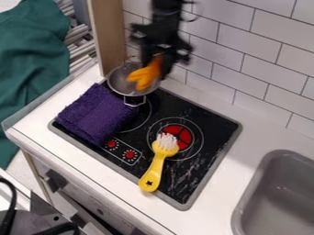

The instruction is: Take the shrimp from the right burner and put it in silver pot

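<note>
"Cloth on the far left?"

"Yes, a green cloth [27,64], with metal bars [78,43] beside it, then a wooden post [108,36]. Next, a purple cloth [95,112] lies over the left part of the stovetop [205,172] and onto its rim."

"Any markings?"

"Fine white marks ring two red dials [111,144] near the stove's front edge; too small to read."

"And the silver pot [116,79]?"

"At the back left, just beyond the purple cloth, one wire handle toward the front."

"Where's the shrimp [143,76]?"

"Above the pot, orange, its long axis slanting from upper right to lower left. The lower part forks, one tip toward the left, the other downward. I can't tell which end is the head."

"How does the gripper [157,68] stand?"

"Blurred, but its fingers look closed round the shrimp's upper end."

"Farther right?"

"A yellow brush [157,166], white bristles over the right burner [184,136], handle slanting down to the left, a dark star near its end. Last, the grey sink [245,202]."
</note>
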`<state>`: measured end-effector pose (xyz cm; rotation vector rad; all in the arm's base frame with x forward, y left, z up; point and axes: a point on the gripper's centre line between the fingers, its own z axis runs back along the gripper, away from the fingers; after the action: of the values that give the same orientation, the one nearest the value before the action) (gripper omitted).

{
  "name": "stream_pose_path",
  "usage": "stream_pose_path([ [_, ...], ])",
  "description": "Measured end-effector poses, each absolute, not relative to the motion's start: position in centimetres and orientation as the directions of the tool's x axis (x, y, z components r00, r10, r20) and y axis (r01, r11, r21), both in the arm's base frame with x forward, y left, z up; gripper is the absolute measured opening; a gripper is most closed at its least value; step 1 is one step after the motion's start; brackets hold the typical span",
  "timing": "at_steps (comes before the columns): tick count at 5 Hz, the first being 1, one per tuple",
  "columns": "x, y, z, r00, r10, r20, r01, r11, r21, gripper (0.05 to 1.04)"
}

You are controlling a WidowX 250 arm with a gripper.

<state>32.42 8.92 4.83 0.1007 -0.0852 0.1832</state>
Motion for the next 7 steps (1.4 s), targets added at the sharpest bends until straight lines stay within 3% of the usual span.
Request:
stream_pose_path([
  [1,31.3,11.5,3.8,0.97,0.218,0.108,-0.224,0.973,0.046,0.403],
  [2,32.3,11.4,1.1,0.98,0.181,0.083,-0.179,0.984,-0.025,0.403],
  [3,34.7,11.1,0.7,0.985,0.144,0.099,-0.142,0.989,-0.031,0.403],
  [5,36.3,11.9,0.0,0.982,0.16,0.099,-0.157,0.987,-0.035,0.403],
  [6,36.4,12.7,0.3,0.977,0.184,0.103,-0.183,0.983,-0.026,0.473],
  [7,36.4,12.8,0.6,0.98,0.179,0.091,-0.177,0.984,-0.028,0.786],
])
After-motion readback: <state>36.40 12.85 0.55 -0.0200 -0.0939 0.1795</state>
